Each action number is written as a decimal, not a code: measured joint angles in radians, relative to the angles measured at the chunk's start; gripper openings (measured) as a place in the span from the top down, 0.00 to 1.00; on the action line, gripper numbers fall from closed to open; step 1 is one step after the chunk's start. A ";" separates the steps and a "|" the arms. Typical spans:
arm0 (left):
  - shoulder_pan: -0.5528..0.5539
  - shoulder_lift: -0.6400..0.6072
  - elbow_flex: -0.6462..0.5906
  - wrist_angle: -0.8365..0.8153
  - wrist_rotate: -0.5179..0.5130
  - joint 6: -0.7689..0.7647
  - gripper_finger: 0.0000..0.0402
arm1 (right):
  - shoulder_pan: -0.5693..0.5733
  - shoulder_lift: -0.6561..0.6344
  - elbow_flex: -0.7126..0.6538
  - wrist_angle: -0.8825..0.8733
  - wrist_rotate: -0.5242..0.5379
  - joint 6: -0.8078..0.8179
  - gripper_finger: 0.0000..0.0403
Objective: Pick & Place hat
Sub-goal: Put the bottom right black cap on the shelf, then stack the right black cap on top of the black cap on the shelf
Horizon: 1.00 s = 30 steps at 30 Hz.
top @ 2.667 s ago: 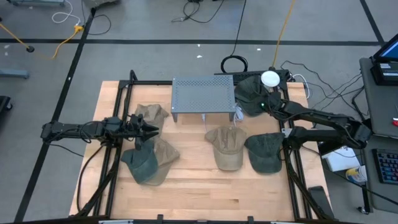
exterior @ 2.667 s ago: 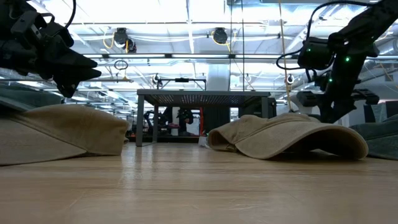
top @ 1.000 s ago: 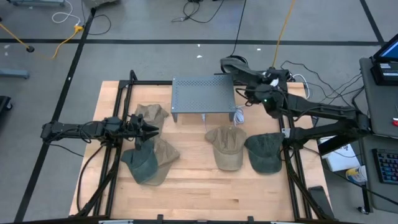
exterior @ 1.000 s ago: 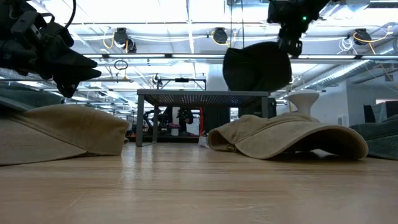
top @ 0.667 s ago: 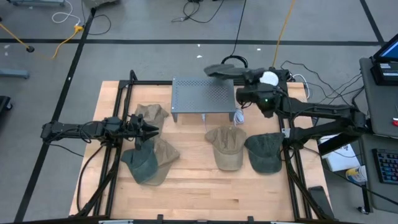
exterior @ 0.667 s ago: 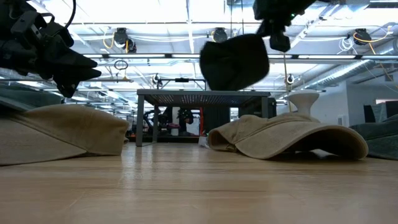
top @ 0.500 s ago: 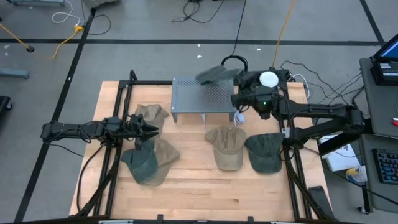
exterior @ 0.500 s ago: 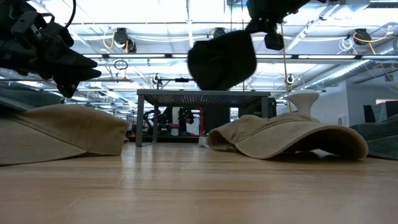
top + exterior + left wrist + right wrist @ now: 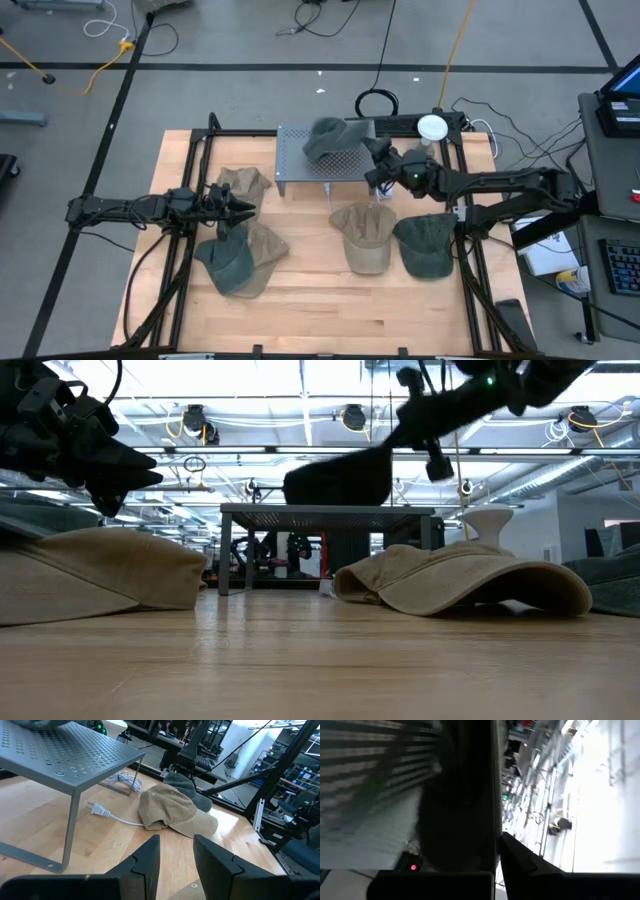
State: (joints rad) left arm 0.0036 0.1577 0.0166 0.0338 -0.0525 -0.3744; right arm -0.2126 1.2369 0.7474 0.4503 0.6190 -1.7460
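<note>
Since a moment ago, right gripper (image 9: 372, 160) has swung the dark green hat (image 9: 328, 138) leftward and lower, from past the rack's 1 o'clock corner to over the perforated metal rack (image 9: 300, 165). Fingers clamped on the hat's brim; the crown hangs above the rack top, contact unclear. Low view: hat (image 9: 335, 480) sits just over the rack surface. Left gripper (image 9: 236, 208) waits at table's 9 o'clock side, fingers parted, above the tan caps (image 9: 262, 245). Tan cap (image 9: 364, 235) and green cap (image 9: 424, 245) lie at 5 o'clock of the rack.
</note>
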 joint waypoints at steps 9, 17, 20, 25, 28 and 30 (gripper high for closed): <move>0.000 0.000 0.000 0.000 0.000 0.000 0.70 | -0.001 0.001 -0.056 -0.042 -0.072 0.159 0.82; 0.000 0.000 0.000 0.000 0.000 0.000 0.70 | 0.005 -0.010 -0.056 -0.189 0.000 0.348 0.58; 0.000 0.000 0.000 0.000 0.000 0.000 0.70 | 0.004 -0.015 -0.056 -0.314 0.050 0.443 0.53; 0.000 0.000 0.000 0.000 0.000 0.000 0.70 | 0.000 -0.040 -0.056 -0.491 0.064 0.613 0.52; 0.000 0.000 0.000 0.000 0.000 0.000 0.70 | 0.007 -0.068 -0.056 -0.551 0.063 0.691 0.51; 0.000 0.000 0.000 0.000 0.000 0.000 0.70 | 0.016 -0.097 -0.056 -0.566 0.071 0.732 0.51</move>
State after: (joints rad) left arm 0.0039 0.1581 0.0162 0.0338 -0.0525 -0.3744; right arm -0.1968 1.1396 0.6910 -0.1159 0.6904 -1.0142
